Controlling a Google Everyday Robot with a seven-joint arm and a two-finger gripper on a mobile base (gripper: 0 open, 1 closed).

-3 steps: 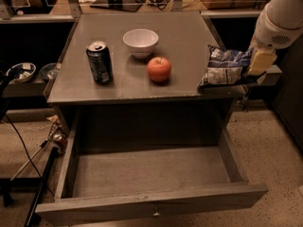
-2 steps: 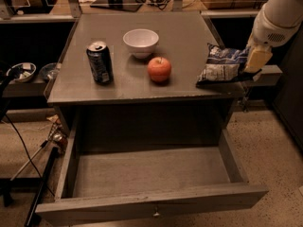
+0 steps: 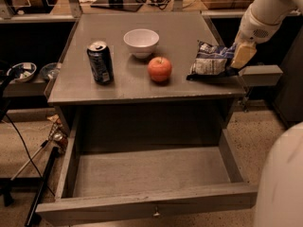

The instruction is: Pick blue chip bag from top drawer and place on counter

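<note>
The crinkly foil blue chip bag point(image 3: 210, 63) is held by its right end in the clenched gripper point(image 3: 239, 60) at the right edge of the flat, matte grey counter point(image 3: 128, 86), above the pulled-out shallow wooden top drawer point(image 3: 147, 174).

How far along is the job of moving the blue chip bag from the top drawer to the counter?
Done: the blue chip bag is out of the open top drawer and is held just over the counter, near its right edge. Under way: the hand is at the bag's right end. Left: probably only setting the bag down, releasing it and drawing the hand away.
</note>
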